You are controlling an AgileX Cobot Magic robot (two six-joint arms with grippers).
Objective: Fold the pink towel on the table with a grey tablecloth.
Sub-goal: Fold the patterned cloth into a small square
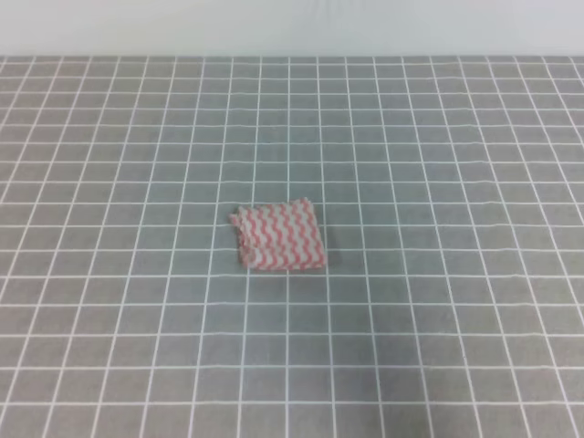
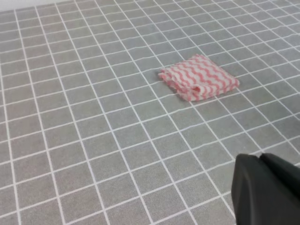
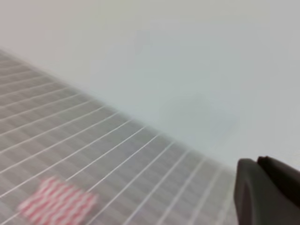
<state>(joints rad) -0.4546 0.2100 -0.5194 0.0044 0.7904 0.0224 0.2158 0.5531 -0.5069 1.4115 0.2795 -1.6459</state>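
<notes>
One pink towel (image 1: 278, 235), folded, grey tablecloth (image 1: 438, 164)

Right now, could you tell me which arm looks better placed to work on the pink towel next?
Probably left. Its wrist view shows the pink towel sharp and fairly near the left gripper; the right wrist view is blurred, tilted toward the wall, towel at the frame's corner.
</notes>
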